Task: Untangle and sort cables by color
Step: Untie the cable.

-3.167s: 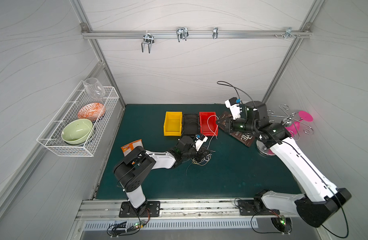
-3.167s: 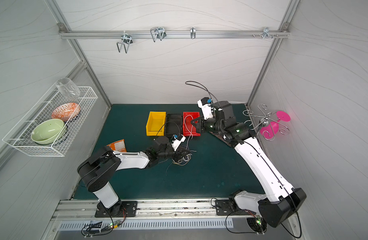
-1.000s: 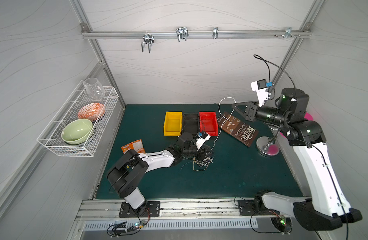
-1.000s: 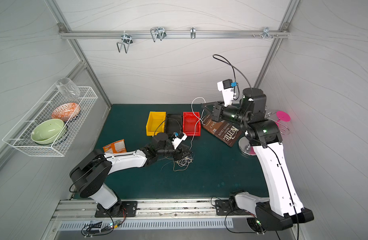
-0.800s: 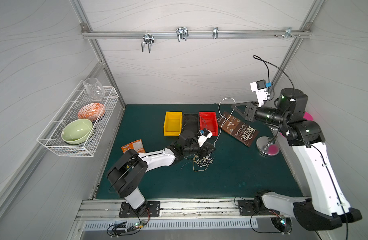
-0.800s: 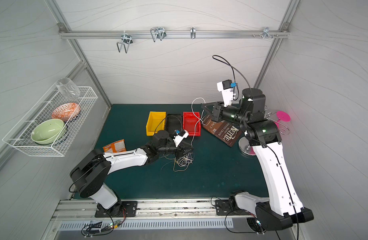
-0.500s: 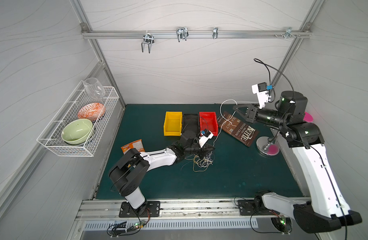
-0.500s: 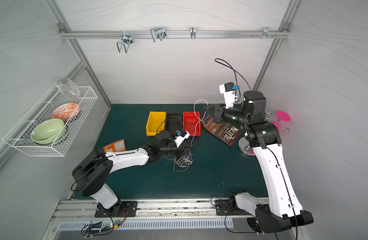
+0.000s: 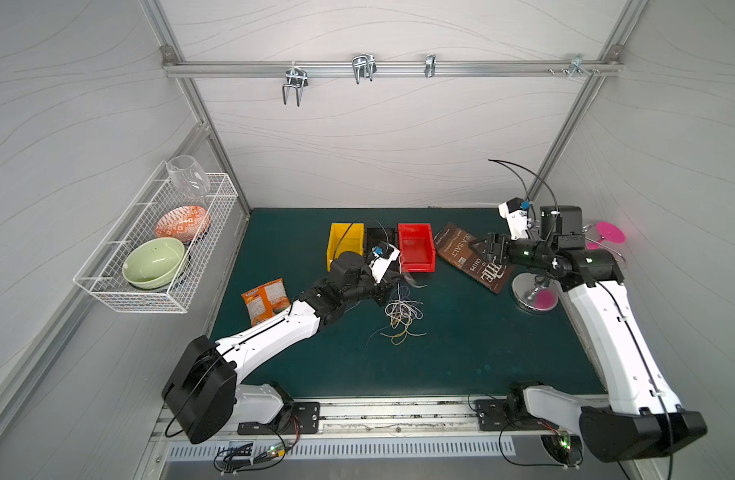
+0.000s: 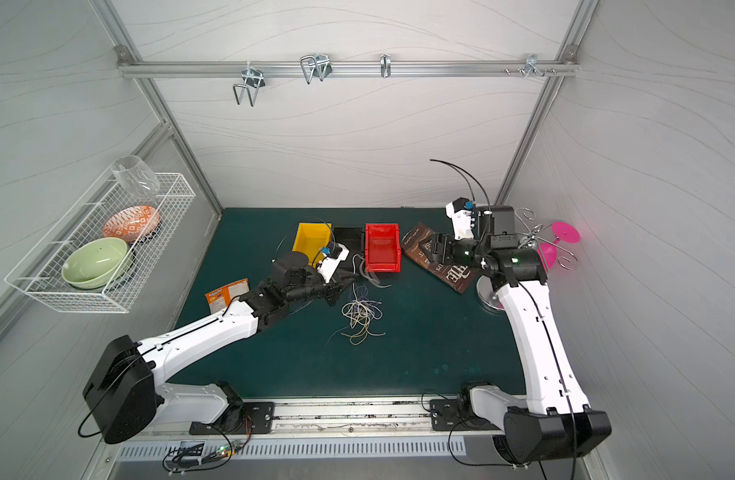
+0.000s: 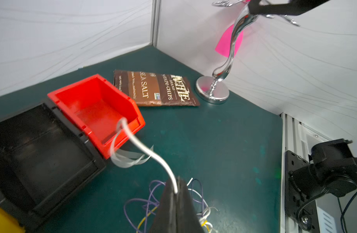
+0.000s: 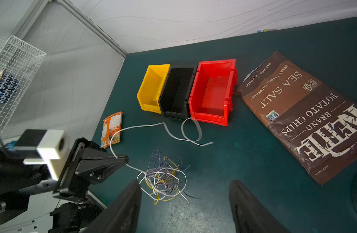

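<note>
The cables (image 12: 163,177), thin curly strands in white, yellow and violet, lie in 1 loose tangle near the middle of the green worktop (image 9: 461,353). 1 longer white cable (image 12: 145,126) runs from the tangle through the left gripper (image 12: 121,159), whose jaws are pinched tight on it, and loops on the mat just before the red bin (image 12: 213,90). 3 glossy plastic bins stand side by side toward the back edge: yellow bin (image 12: 153,86), black bin (image 12: 177,90) and the red one. The right gripper (image 12: 184,181) hangs spread wide, holding nothing. A brown chip bag (image 9: 473,259) lies flat toward the right edge, just beside 1 chrome stand (image 9: 534,291). 1 orange packet (image 9: 266,299) lies by the left edge.
</note>
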Action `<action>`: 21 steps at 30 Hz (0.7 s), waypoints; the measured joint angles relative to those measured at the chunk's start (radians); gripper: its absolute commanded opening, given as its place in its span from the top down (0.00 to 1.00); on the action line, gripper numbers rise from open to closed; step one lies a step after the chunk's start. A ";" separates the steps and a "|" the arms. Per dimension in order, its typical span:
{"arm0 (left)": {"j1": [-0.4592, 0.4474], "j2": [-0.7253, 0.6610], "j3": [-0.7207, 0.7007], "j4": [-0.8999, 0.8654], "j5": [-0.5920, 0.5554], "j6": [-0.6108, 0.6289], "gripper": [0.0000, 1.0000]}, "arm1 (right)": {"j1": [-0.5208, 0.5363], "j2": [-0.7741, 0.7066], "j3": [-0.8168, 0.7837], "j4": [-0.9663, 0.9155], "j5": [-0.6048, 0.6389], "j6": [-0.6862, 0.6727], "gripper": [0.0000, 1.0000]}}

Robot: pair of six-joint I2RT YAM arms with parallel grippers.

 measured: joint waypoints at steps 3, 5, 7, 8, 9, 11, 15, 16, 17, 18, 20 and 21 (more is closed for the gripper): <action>0.001 0.010 0.023 -0.050 -0.018 -0.014 1.00 | 0.064 -0.085 -0.111 0.059 -0.031 -0.009 0.31; 0.001 0.013 0.045 -0.073 -0.026 -0.027 1.00 | 0.156 -0.133 -0.205 0.127 -0.050 -0.003 0.30; 0.001 0.013 0.065 -0.083 -0.031 -0.036 1.00 | 0.271 -0.145 -0.301 0.214 -0.056 0.005 0.28; 0.001 0.013 0.071 -0.083 -0.033 -0.039 1.00 | 0.319 -0.137 -0.337 0.255 -0.051 0.006 0.27; 0.001 0.013 0.076 -0.084 -0.035 -0.045 1.00 | 0.364 -0.121 -0.368 0.300 -0.047 0.008 0.26; 0.002 0.013 0.079 -0.084 -0.041 -0.053 1.00 | 0.423 -0.051 -0.410 0.386 -0.043 0.008 0.26; 0.004 0.012 0.079 -0.093 -0.056 -0.062 1.00 | 0.430 0.077 -0.468 0.539 -0.037 0.008 0.25; 0.004 0.011 0.079 -0.093 -0.057 -0.064 1.00 | 0.422 0.097 -0.480 0.571 -0.043 0.008 0.25; 0.005 0.010 0.079 -0.093 -0.059 -0.066 1.00 | 0.412 0.111 -0.489 0.601 -0.053 0.008 0.25; 0.005 0.007 0.079 -0.093 -0.060 -0.070 1.00 | 0.400 0.121 -0.499 0.632 -0.068 0.008 0.25; 0.005 0.002 0.079 -0.093 -0.060 -0.076 1.00 | 0.380 0.133 -0.522 0.697 -0.106 0.006 0.24; 0.005 -0.001 0.079 -0.093 -0.060 -0.078 1.00 | 0.373 0.138 -0.534 0.727 -0.127 0.006 0.23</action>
